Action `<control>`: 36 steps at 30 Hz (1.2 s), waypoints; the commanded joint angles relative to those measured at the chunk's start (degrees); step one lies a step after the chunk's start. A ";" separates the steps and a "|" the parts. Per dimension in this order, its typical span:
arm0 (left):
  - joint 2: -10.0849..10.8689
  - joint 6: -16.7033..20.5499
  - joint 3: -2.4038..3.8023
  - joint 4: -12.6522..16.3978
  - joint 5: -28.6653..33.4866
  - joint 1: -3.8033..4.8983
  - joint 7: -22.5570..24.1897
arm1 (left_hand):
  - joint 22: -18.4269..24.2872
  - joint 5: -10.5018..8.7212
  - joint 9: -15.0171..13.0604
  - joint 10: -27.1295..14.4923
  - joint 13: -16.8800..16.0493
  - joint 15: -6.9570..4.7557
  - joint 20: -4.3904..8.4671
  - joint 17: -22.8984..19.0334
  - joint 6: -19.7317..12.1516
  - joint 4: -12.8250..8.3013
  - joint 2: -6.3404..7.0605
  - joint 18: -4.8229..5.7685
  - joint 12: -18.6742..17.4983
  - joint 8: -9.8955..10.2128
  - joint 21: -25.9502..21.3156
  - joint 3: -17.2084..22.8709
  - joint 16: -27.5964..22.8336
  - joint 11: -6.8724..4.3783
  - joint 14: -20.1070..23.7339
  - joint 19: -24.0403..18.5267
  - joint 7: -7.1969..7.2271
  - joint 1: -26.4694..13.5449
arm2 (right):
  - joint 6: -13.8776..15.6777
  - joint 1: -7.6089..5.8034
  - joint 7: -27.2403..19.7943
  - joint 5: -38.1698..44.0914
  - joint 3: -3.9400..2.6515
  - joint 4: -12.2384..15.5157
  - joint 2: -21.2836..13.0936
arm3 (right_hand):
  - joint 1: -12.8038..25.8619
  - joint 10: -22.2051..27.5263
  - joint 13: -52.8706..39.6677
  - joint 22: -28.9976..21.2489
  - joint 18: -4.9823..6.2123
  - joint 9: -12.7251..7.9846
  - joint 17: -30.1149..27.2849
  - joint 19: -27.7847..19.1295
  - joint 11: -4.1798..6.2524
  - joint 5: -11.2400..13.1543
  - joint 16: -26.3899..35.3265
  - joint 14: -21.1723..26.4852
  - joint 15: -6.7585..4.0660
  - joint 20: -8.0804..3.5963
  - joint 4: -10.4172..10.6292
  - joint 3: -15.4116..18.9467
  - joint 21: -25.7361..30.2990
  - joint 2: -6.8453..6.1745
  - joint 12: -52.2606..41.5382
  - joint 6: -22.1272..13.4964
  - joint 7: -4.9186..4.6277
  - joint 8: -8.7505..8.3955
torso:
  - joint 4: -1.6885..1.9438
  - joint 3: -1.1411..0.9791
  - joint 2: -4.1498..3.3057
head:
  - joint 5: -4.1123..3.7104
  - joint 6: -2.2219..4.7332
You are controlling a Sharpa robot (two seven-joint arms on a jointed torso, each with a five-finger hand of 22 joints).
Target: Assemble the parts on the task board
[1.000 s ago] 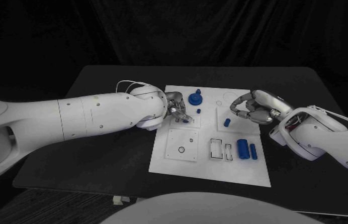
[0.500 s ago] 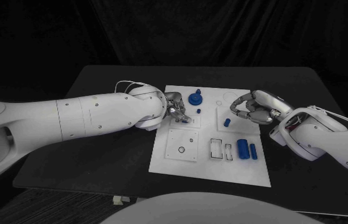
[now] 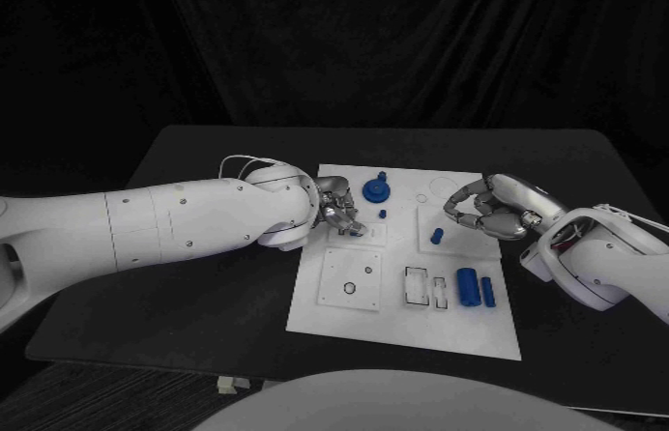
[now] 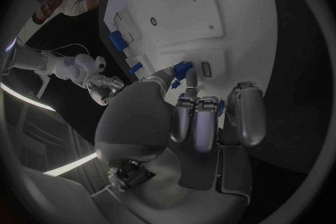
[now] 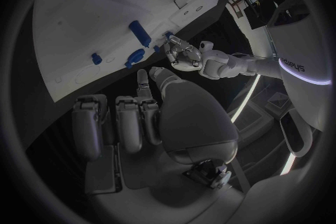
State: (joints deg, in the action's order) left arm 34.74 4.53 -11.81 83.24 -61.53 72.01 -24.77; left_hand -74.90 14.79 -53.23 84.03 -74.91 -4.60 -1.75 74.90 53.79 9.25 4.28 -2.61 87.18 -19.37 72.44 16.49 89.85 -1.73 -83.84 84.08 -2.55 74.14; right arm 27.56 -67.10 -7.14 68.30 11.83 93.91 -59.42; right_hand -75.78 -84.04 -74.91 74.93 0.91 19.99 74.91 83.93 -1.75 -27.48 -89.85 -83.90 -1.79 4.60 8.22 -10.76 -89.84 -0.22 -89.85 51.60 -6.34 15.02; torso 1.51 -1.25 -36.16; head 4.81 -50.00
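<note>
Black table [image 3: 209, 305] under white rectangular task board [image 3: 404, 325] — my left hand [image 3: 339, 214] pinches a small blue part [image 4: 183, 70]; right hand [image 3: 481, 209] curled, holding nothing I see.

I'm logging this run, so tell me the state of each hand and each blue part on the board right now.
left hand: over the task board, pinching a small blue part
right hand: curled, holding nothing
blue knob: standing upright
two blue cylinders: lying side by side
small blue peg: on the board, free
</note>
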 commanded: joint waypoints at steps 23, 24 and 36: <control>0.62 0.08 -0.33 0.06 0.02 -0.40 1.99 | -10.62 -0.51 2.66 3.44 -12.50 -0.26 0.22 15.10 1.72 -0.27 -0.19 -0.75 -0.42 2.29 -0.48 2.57 0.15 -0.24 -6.16 0.83 0.42 1.91 | 0.37 0.16 0.28 0.09 -0.02 0.10 -0.12 | -0.47 -5.96 -15.09 14.90 -0.77 -0.08 15.09 5.77 -0.38 -0.84 -0.15 -6.10 0.42 0.36 -0.40 -0.23 0.21 0.31 -0.15 -0.19 -0.15 -0.40 | 0.03 -0.01 -0.03 | 0.15 0.00; 0.64 0.07 -0.33 0.07 0.02 -0.40 2.01 | -10.62 -0.51 2.66 3.44 -12.50 -0.26 0.22 15.10 1.72 -0.27 -0.19 -0.75 -0.42 2.29 -0.48 2.57 0.15 -0.24 -6.16 0.83 0.42 1.91 | 0.36 0.17 0.29 0.09 -0.02 0.10 -0.11 | -0.48 -5.96 -15.09 14.88 -0.76 -0.08 15.09 5.74 -0.37 -0.98 -0.15 -6.10 0.42 0.37 -0.44 -0.27 0.24 0.30 -0.15 -0.20 -0.15 -0.40 | 0.03 -0.01 -0.02 | 0.14 0.00; 0.89 0.22 -0.33 0.06 0.02 -0.40 2.21 | -10.61 -0.99 3.37 3.46 -12.51 -0.09 0.11 15.10 1.55 0.29 0.33 -0.75 -0.40 3.09 -0.53 2.61 0.15 0.03 -6.16 0.81 0.04 1.33 | 0.33 0.17 0.33 0.09 -0.02 0.08 -0.10 | -0.48 -5.96 -15.09 14.88 -0.76 -0.08 15.09 5.74 -0.37 -0.98 -0.15 -6.10 0.42 0.37 -0.44 -0.27 0.24 0.30 -0.15 -0.20 -0.15 -0.40 | 0.01 -0.02 0.00 | 0.21 0.00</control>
State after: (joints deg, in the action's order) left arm 35.56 4.93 -11.93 83.34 -61.55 71.95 -22.66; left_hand -74.90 14.06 -49.86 84.03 -74.91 -4.59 -1.75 74.91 54.43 10.20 4.12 -2.61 86.92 -16.50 72.00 18.21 89.85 -1.73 -83.84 84.08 -3.12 75.67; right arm 27.55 -67.08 -7.13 68.30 11.83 93.90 -59.46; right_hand -75.78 -84.04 -74.91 74.91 0.90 19.99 74.91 83.93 -1.75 -28.31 -89.85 -83.90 -1.79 4.60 8.06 -10.92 -89.84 -0.22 -89.85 51.60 -6.34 14.81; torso 1.52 -1.24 -36.16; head 4.97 -50.00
